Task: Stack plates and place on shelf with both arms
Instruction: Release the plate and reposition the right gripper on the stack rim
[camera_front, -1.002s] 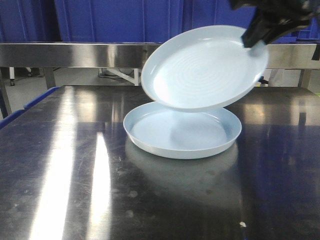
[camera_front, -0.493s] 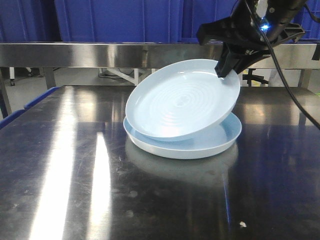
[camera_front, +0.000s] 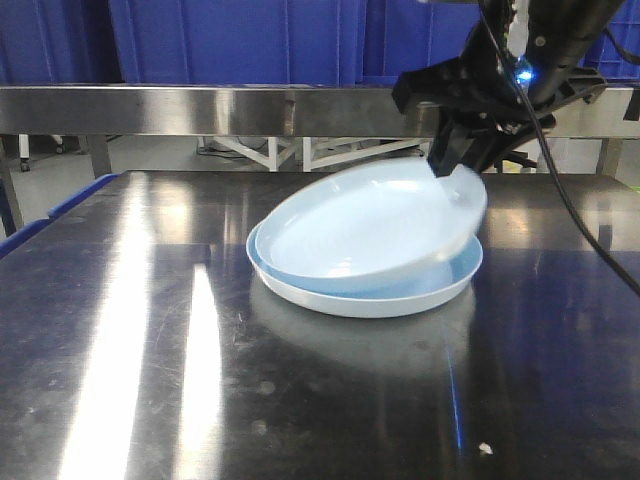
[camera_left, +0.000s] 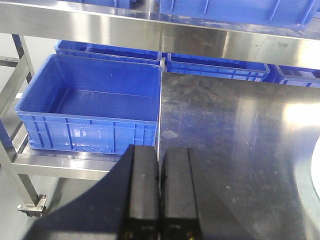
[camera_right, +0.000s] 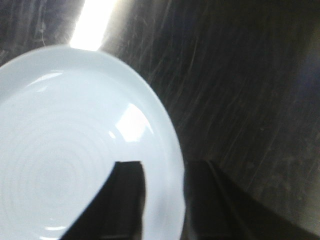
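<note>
Lowered since a second ago, when it hung tilted in the air, the upper plate (camera_front: 365, 225) now lies mostly inside the lower plate (camera_front: 350, 300). Its near left edge sits down in the lower dish, while its far right edge is a little raised and blurred with motion. Both are wide, shallow, pale bluish-white dishes, and they sit together near the middle of a shiny steel table (camera_front: 150, 350). The right gripper (camera_front: 455, 165) comes in from the upper right and has opened at that raised edge. The right wrist view shows the rim passing between its two black fingers (camera_right: 127, 200), but the grasp has been let go. The left gripper (camera_left: 159, 150) is well apart from the dishes, near the table's edge, its fingers pressed together with nothing between them, and a blue crate (camera_left: 90, 100) stands beyond it. Behind the table runs a steel shelf (camera_front: 150, 108) with blue bins (camera_front: 200, 40) on it. The stacking looks almost finished: the top dish has yet to settle flat. Lifting the pair with both arms and setting it on the shelf remains undone.
</note>
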